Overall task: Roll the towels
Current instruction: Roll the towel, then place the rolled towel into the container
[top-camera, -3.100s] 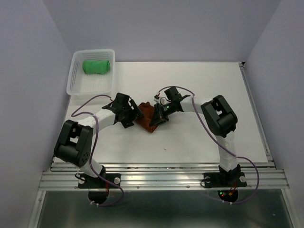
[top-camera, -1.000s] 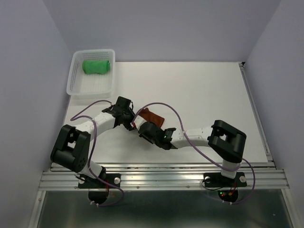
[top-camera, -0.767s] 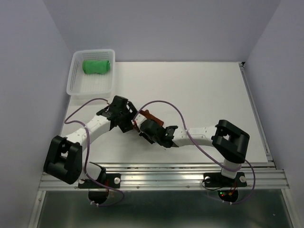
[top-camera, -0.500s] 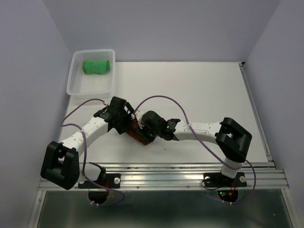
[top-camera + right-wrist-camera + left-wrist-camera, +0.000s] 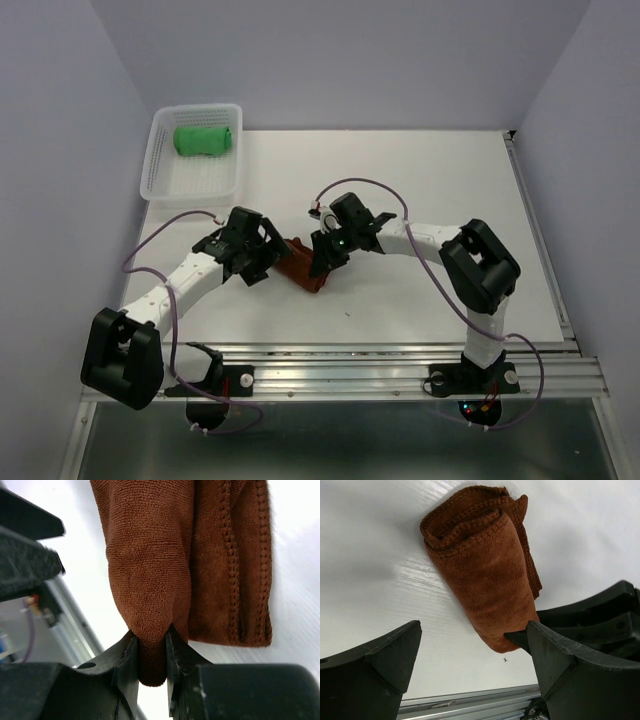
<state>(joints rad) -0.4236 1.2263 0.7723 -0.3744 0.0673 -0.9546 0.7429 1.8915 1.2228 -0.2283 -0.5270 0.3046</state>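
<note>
Top external view: rust-brown towel (image 5: 301, 270) lies on the white table (image 5: 430, 190) just left of frame centre, bunched into a loose roll. Both grippers crowd it, so only a strip of cloth shows. Left gripper (image 5: 266, 258) sits at the towel's left end and right gripper (image 5: 321, 264) at its right end. Jaw gaps are too small to make out from here. Green towel (image 5: 204, 138) lies rolled in the white mesh basket (image 5: 160, 182) at upper left, well apart from both arms. A purple cable loops over each arm.

Left wrist view: the left gripper (image 5: 472, 628) has its two black fingers (image 5: 385, 655) spread wide, low in the frame and cut off by the bottom edge. They clamp nothing. The rust-brown towel (image 5: 485, 575) lies ahead of the gap, with the rolled layers showing at its upper end. Its lower tip is nipped by the right gripper (image 5: 516, 636), whose black body fills the right edge. Can't tell if the left gripper's right finger touches the cloth. A small dark speck (image 5: 505, 660) sits on the table below the towel.

Right wrist view: the right gripper (image 5: 150, 662) has its jaws nearly together, pinching a fold of the rust-brown towel (image 5: 150, 555). The stitched hem runs down the right side. The towel's top is cut off by the frame. Out-of-focus black parts fill the left edge.
</note>
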